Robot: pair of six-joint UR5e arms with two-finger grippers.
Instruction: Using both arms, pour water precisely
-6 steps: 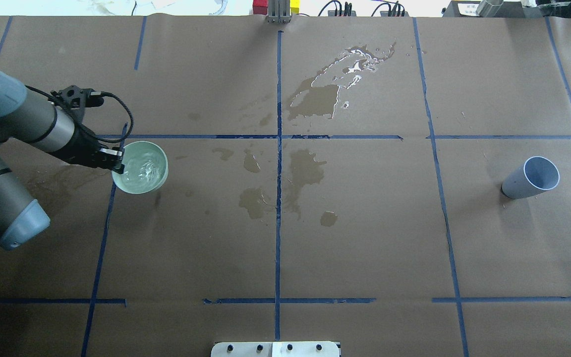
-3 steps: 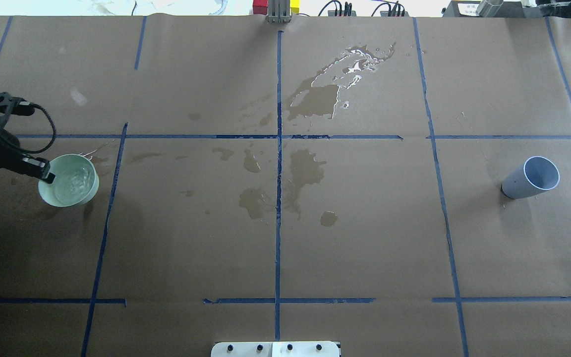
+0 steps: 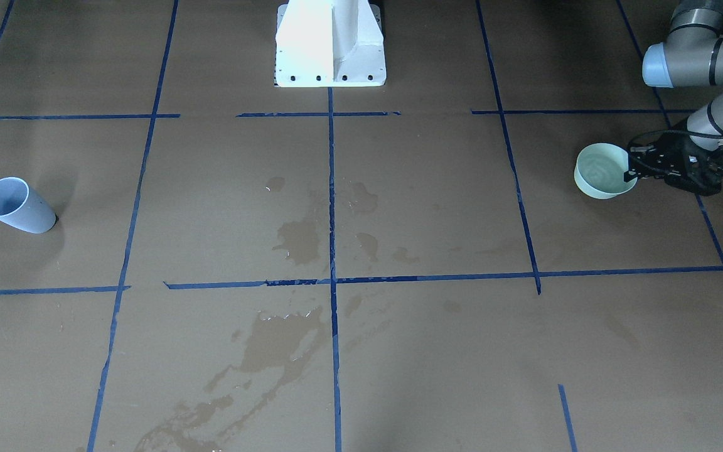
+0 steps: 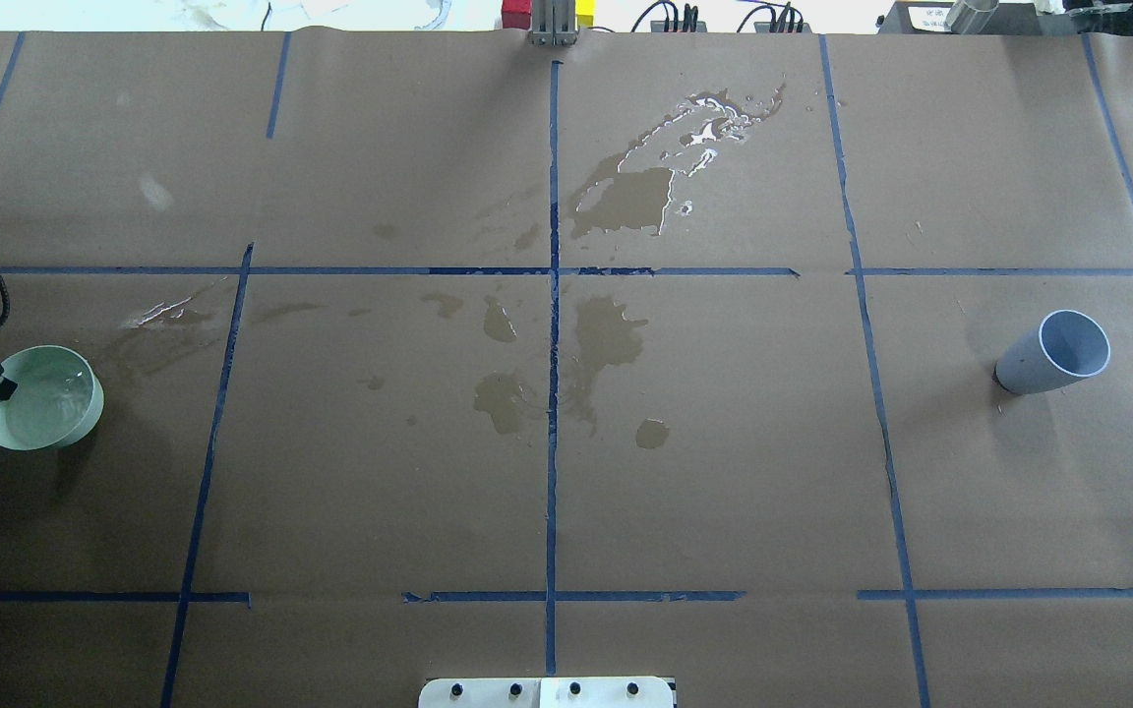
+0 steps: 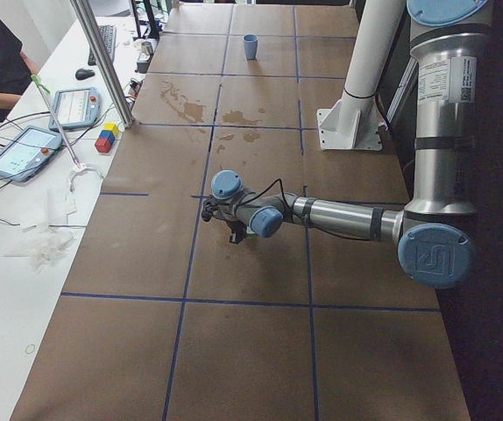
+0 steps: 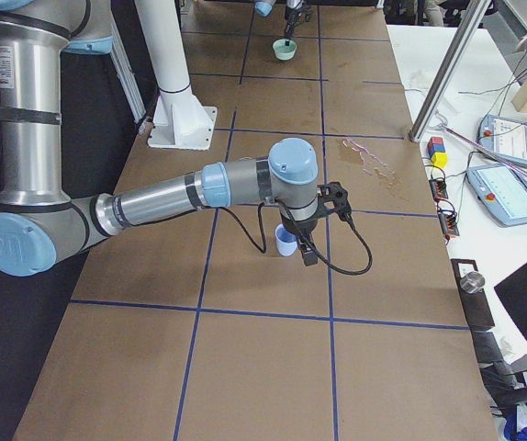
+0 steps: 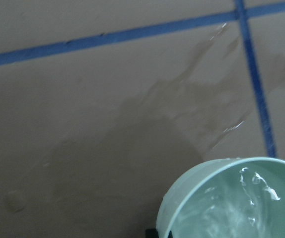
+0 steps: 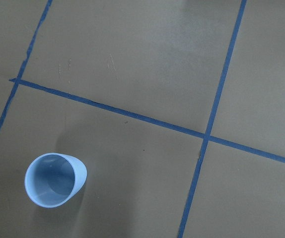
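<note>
**Left hand held the water bowl at the bench's left end**

The left hand point(image 3: 634, 169) was closed in a pinch on the rim of the pale green round bowl point(image 4: 40, 396), one black finger inside the rim and the rest outside. The bowl hung level just above the brown paper-covered bench point(image 4: 724, 472) and cast a shadow beneath it. It was near the bench's left edge, beyond the blue tape line point(image 4: 208, 433). The water point(image 7: 237, 208) lay inside the bowl as a glossy, rippled sheen.

The light blue plastic cup point(image 4: 1053, 354) stood upright and well apart, near the bench's right end. The right hand point(image 6: 298, 241) showed only in the right side view, close over that cup; I cannot tell whether it was open or closed. Dark wet stains point(image 4: 616, 197) marked the middle of the paper.
</note>
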